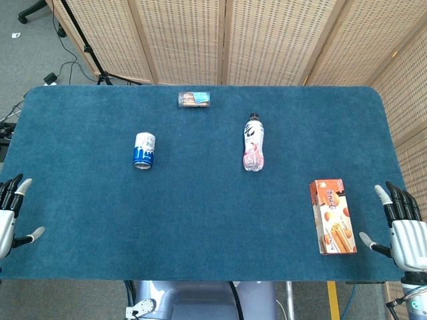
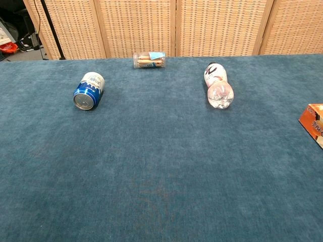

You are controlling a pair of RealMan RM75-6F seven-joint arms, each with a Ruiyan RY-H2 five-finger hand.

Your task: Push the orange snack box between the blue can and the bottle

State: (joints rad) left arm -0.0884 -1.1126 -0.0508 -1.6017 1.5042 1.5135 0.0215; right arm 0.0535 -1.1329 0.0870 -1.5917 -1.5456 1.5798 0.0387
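At the near right of the table (image 1: 200, 233) I see the box (image 1: 331, 217) lying flat, untouched, long side running near to far. My right hand (image 1: 403, 230) hovers just right of it, fingers spread and holding nothing. Farther in and left lies the bottle (image 1: 253, 143), cap pointing away, and well left of that the can (image 1: 144, 149) on its side. A small clear packet (image 1: 194, 99) sits at the far edge. My left hand (image 1: 12, 213) waits at the near left edge, fingers apart, empty.
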